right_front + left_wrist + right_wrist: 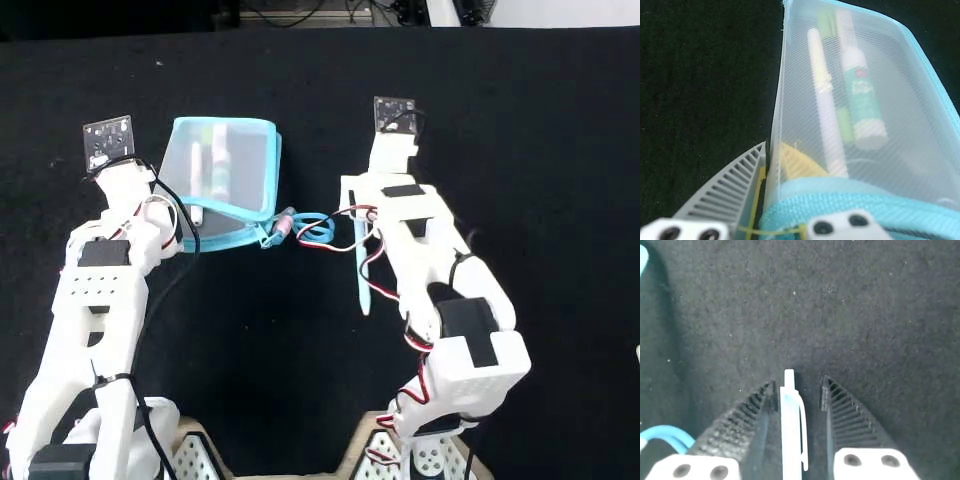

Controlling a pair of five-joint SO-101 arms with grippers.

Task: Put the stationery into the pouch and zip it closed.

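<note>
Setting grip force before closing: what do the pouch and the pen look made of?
Pouch: translucent, finely ribbed sheet, likely soft plastic or mesh, as the contents show through it. Zipper band: teal, woven-looking, probably fabric. Pen: smooth, glossy pale blue with a moulded clip, probably hard plastic.

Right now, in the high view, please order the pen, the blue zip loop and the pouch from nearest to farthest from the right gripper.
1. pen: between the open jaws of the right gripper.
2. blue zip loop: just beside the gripper, on the side of the pouch.
3. pouch: farthest, beyond the loop.
</note>
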